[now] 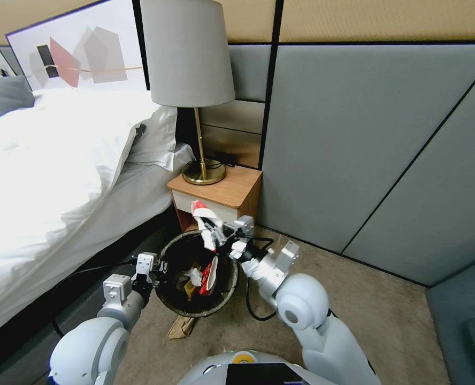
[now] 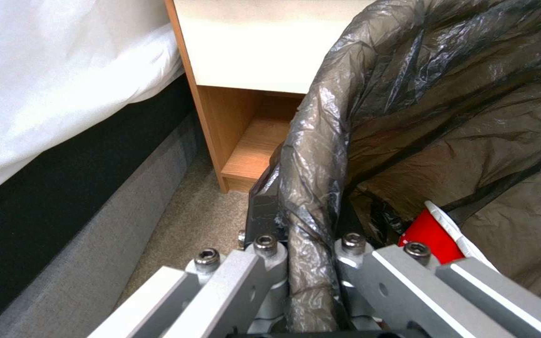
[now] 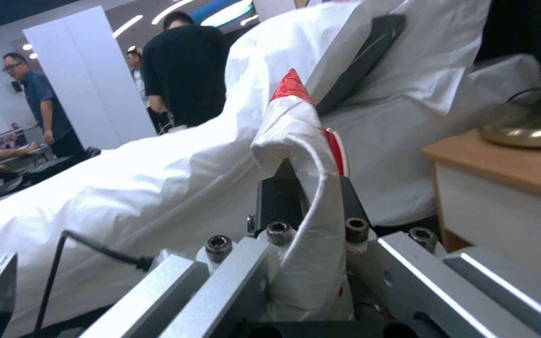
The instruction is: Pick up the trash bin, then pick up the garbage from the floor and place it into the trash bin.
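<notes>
2 grippers, each clamped on something.
The left gripper [image 1: 160,266] pinches the trash bin [image 1: 197,274] by its lined rim; the right gripper [image 1: 215,233] grips a red-and-white wrapper [image 1: 204,219] above the bin's far edge.

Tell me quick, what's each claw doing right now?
Left gripper: shut on the trash bin rim.
Right gripper: shut on a red-and-white wrapper.

The right gripper [image 3: 311,206] has its black fingers [image 3: 277,199] pinched on a crumpled white wrapper with red edges [image 3: 302,141], which stands up at the centre of the frame. Behind it a rumpled white duvet [image 3: 176,188] fills the middle. A light-wood nightstand [image 3: 502,188] sits at the right edge, with the brass lamp base [image 3: 527,124] on it.
</notes>
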Robot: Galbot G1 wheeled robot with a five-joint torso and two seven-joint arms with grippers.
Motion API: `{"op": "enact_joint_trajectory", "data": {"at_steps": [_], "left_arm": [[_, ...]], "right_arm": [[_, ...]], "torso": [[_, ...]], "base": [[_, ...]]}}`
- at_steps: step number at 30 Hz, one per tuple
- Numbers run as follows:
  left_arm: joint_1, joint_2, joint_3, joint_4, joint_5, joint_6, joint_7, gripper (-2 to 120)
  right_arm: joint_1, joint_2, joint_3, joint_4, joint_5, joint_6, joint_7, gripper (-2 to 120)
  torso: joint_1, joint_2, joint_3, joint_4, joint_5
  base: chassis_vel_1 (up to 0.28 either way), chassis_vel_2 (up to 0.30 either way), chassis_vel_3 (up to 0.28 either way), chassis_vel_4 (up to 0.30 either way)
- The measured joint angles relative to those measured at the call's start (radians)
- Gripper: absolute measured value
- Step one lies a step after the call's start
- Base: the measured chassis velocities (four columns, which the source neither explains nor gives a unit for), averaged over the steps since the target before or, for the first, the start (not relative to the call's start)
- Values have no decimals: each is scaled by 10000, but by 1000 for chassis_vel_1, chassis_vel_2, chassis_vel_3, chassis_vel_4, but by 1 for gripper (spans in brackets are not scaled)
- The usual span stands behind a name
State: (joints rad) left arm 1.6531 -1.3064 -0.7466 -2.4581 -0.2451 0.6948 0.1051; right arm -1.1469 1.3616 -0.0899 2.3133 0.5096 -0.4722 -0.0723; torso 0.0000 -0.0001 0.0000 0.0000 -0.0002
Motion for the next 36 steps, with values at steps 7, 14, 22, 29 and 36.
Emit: {"op": "enact_joint_trajectory", "data": {"at_steps": [7,14,22,29,36], "left_arm": [[-2,52,-62,-6,-82,8,-1,1],[-72,51,-71,0,-108,16,-5,1],[-79,39,-71,0,-111,26,-11,1],[-62,45,-75,-26,-114,31,-17,1],[-63,17,-59,-36,-113,31,-18,1]], "right_arm": [[-241,-22,-442,-177,-294,-657,249,8],[-353,-24,-566,-252,-321,-813,702,30],[-559,-19,-687,-343,-435,-843,846,59],[-819,12,-686,-352,-626,-744,831,84],[-1106,-24,-649,-197,-913,-602,755,100]], "torso": [[0,1,0,0,0],[0,0,0,0,1],[0,0,0,0,1],[0,1,0,-1,1],[0,1,0,0,2]], "base": [[0,0,0,0],[0,0,0,0],[0,0,0,0],[0,0,0,0],[0,0,0,0]]}}
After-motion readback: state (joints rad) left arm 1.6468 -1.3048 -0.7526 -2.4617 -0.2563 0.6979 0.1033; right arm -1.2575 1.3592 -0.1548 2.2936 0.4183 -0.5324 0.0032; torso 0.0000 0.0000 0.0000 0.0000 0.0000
